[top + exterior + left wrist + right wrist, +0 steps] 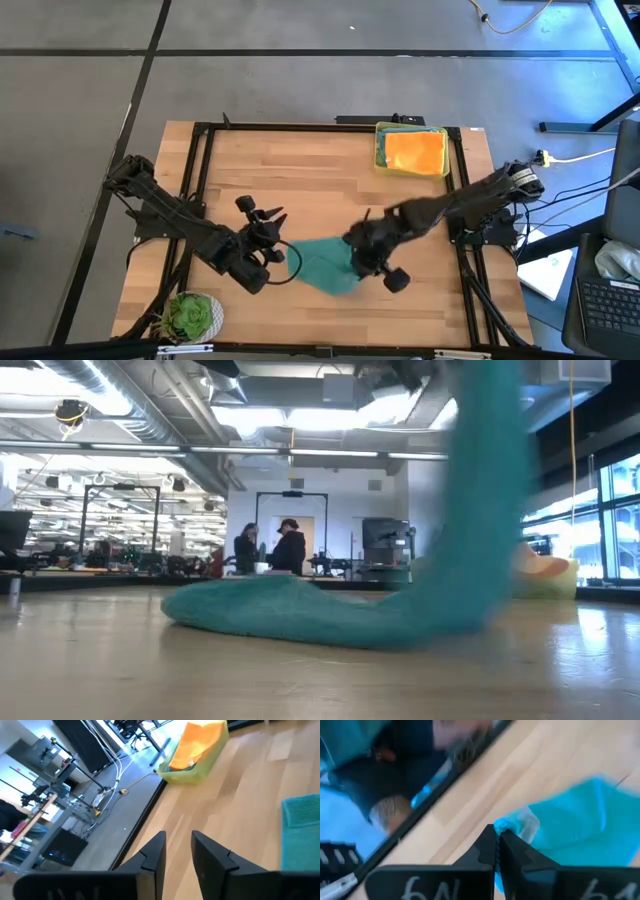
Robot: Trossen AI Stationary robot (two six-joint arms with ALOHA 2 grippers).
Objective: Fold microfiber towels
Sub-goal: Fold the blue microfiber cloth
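A teal microfiber towel [325,268] lies partly on the wooden table near its front middle. In the low view one end of the towel [485,480] rises steeply out of the top of the picture. My right gripper [356,260] is shut on that raised end. My left gripper [265,213] hovers just left of the towel. It is open, with nothing between its fingers [155,852], and points toward the far right. An orange towel [415,150] lies in the yellow tray [380,160] at the far right. My right gripper pinches the teal towel at a bunched edge [512,826] between its two shut fingers. It comes from the table's right, slanting down. The held end is lifted. The towel hangs down from it, and its other part [280,615] lies on the table.
A small green plant [190,315] stands at the table's near left corner. A black frame [200,150] runs around the table. Bare wood [300,170] lies between the towel and the tray. People stand far off in the room beyond the table [270,545].
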